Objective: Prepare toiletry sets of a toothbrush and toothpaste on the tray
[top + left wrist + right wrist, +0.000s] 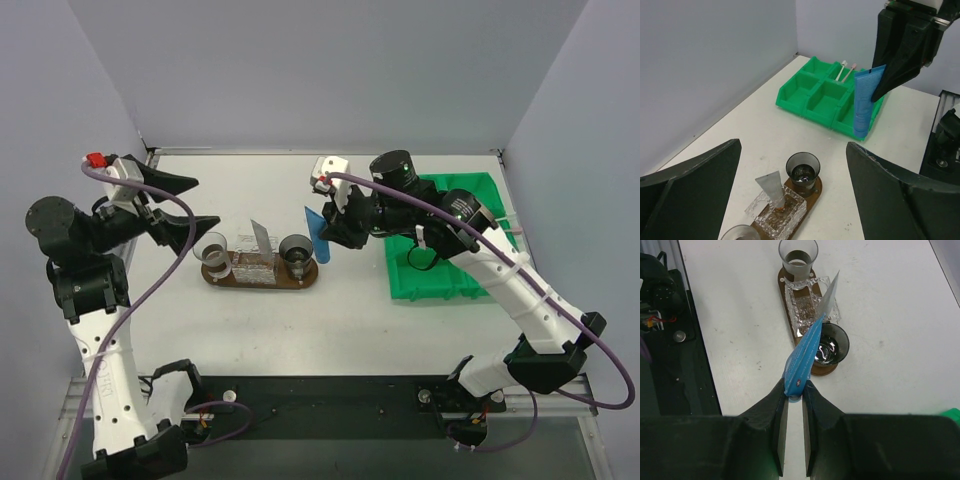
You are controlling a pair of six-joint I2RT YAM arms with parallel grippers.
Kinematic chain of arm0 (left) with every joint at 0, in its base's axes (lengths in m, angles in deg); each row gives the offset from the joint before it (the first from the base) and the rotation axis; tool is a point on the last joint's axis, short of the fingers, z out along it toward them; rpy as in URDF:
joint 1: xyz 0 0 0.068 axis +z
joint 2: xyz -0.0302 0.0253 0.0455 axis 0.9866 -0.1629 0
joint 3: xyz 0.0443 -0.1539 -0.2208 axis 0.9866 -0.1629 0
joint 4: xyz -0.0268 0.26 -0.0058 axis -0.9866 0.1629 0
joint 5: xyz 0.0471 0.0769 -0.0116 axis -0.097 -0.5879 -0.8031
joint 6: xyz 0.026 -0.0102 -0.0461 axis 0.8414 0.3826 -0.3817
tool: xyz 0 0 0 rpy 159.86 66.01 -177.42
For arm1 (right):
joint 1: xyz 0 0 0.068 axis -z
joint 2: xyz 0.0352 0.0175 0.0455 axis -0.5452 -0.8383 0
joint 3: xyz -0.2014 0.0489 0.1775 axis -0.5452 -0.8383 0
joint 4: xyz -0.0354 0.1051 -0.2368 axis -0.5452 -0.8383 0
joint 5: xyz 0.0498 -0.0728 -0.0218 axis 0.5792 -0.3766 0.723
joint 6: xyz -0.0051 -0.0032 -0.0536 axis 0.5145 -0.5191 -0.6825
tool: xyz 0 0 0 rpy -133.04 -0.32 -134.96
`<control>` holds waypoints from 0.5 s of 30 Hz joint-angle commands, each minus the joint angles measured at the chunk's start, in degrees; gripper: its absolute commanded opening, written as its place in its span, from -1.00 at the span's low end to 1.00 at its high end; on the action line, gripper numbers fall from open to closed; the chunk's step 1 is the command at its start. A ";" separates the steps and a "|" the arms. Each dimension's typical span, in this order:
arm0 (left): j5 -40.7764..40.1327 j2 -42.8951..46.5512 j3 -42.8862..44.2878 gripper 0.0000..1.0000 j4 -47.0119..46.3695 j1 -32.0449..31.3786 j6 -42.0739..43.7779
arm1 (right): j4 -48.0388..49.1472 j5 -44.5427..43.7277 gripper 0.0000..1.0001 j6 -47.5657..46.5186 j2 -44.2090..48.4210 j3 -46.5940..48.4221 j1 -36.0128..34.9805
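Right wrist view: the right tool (795, 390) is closed on the body of the toothpaste (805, 355), a glossy blue-and-white squeeze tube seen edge-on. The tube's far tip overlaps a pale tube (830, 295) behind it. The gripped part is partly hidden between the black fingers.

From the left wrist the toothpaste hangs upright in the air, clear of the bench (350, 320), between the tray (815, 192) and the green plastic sectioned bin (805, 97). The tray is a dark brown wooden oval, mostly covered by its load, with only its rim showing. A cut-glass rectangular dish (807, 307) sits at its middle with the pale tube standing tilted in it, a clear cup (798, 257) at one end and a smoky dark cup (832, 347) at the other.

Two thin pale toothbrushes (842, 71) lie in a rear bin compartment, their heads too small to read.

The left tool (792, 147) stands wide open and empty, its broad black fingers cut off by the picture's lower edge.
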 commanded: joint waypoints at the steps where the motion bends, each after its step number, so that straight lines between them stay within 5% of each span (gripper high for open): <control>1: 5.32 -1.86 3.65 0.95 2.17 -4.33 5.02 | -0.88 4.18 -1.00 -3.52 -0.53 3.33 -1.45; 15: -3.02 -11.17 2.59 0.95 9.91 -30.34 20.06 | -2.90 11.91 -1.00 -8.36 -2.38 3.59 -3.12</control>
